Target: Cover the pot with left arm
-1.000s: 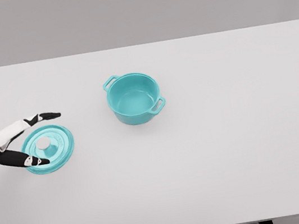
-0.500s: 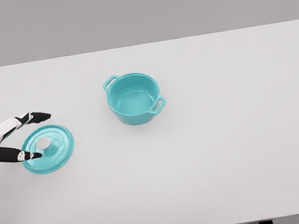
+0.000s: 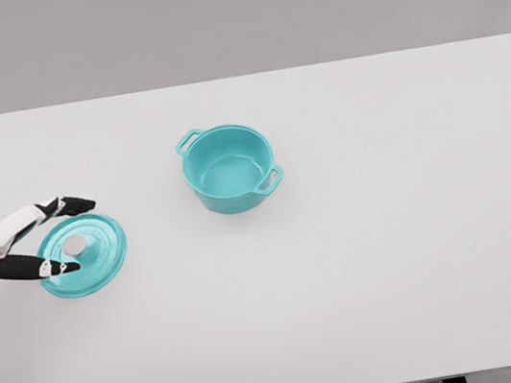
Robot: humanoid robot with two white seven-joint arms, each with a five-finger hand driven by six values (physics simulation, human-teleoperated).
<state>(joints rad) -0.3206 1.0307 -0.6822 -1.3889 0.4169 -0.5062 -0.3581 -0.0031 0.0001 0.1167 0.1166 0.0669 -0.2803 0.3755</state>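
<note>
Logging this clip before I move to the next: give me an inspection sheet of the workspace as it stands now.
Surface: white table, flat, fills most of the head view.
Job's things: teal pot, upright, uncovered, two side handles, nothing seen inside. Teal lid with a pale knob, lying on the table left of the pot and apart from it.
Clutter: nothing seen.
Grippers: left hand at the lid's left edge, fingers spread around the rim, lid not lifted; a firm grasp cannot be told. Right hand not in view.
Cables: nothing seen.
Surroundings: plain grey wall behind the table; dark table legs at the bottom edge.
</note>
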